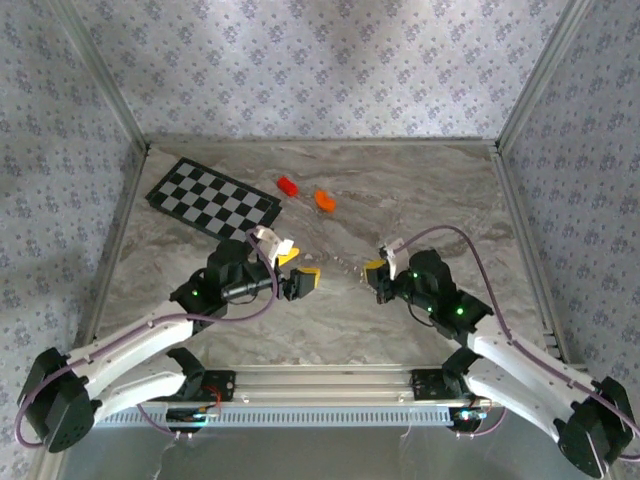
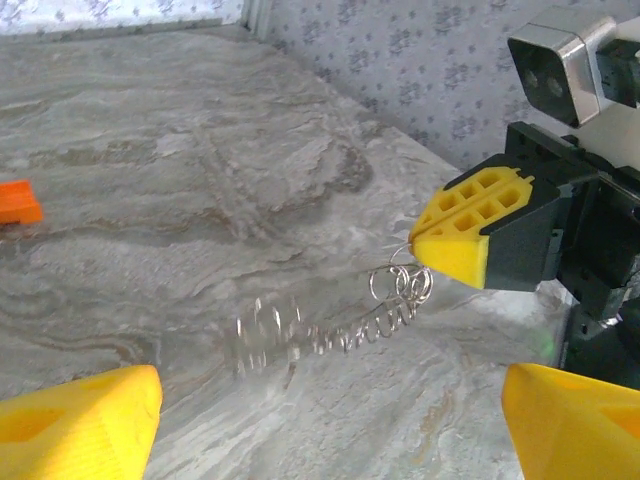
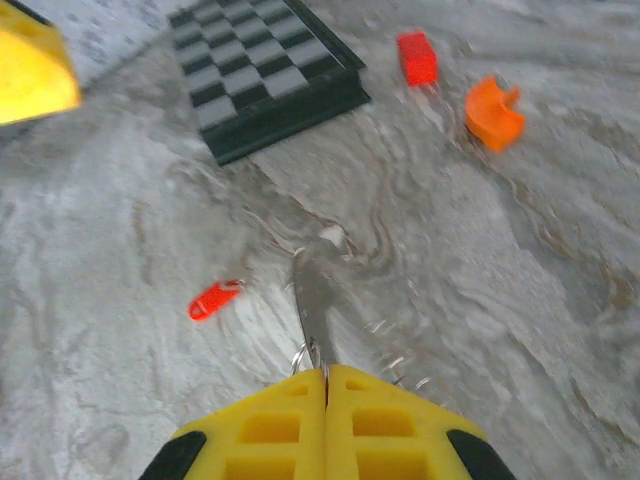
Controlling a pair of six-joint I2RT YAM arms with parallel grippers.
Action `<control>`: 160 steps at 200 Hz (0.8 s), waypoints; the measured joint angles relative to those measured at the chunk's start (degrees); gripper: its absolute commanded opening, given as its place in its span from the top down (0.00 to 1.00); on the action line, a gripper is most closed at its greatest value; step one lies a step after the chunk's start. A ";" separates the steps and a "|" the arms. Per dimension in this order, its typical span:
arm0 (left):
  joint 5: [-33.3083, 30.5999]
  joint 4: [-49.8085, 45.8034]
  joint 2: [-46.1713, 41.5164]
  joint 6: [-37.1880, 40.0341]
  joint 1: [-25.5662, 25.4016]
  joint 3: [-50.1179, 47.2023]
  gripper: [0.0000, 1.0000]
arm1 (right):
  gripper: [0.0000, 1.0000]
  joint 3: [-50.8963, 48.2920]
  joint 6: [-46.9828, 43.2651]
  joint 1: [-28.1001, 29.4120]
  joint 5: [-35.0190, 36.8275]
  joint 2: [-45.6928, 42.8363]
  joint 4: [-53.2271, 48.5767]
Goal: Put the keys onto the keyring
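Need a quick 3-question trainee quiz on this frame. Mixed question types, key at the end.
1. True or false: the right end effector is shut on the keyring.
2. Fill in: the left end effector has its jaws ____ and holds nothing.
3. Where is the red key? A: pinched in the right end effector. B: lying loose on the table. C: already threaded on the keyring.
Key: 1 true; 2 open; 3 B.
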 measured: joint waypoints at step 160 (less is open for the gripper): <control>10.97 2.05 -6.91 -0.39 -3.41 2.54 0.57 | 1.00 -4.68 0.13 5.22 -18.36 -7.89 23.45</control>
